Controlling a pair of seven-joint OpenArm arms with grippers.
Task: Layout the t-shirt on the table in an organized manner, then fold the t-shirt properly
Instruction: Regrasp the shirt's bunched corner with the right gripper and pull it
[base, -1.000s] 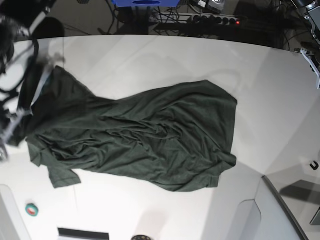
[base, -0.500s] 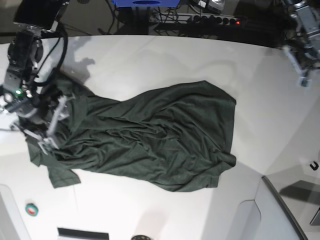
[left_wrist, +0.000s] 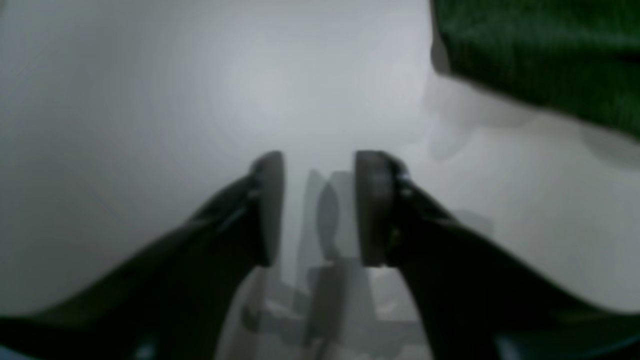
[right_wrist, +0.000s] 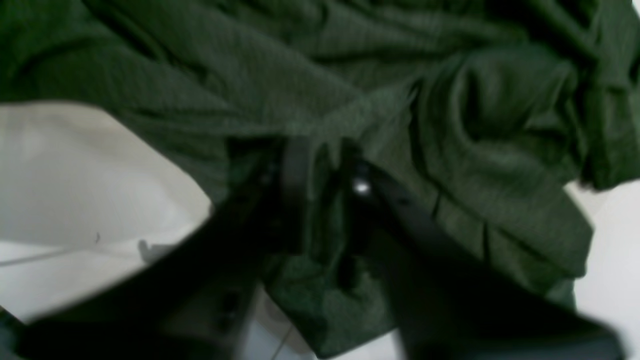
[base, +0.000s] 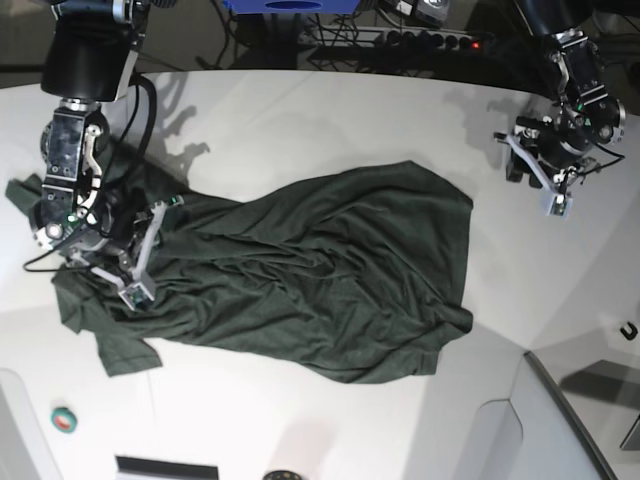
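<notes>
Bare surface (left_wrist: 150, 100) lies ahead of the left end effector (left_wrist: 319, 207). The t-shirt (base: 320, 270) crowds all around the right end effector (right_wrist: 320, 200).

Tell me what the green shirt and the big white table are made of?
The t-shirt looks like soft knit cloth, probably cotton: dull, not shiny, with a fine woven grain in the right wrist view, and it rumples into many small wrinkles. The table looks hard and smooth with a glossy white finish, maybe plastic or coated board: it mirrors the arms' shadows and the left tool.
</notes>
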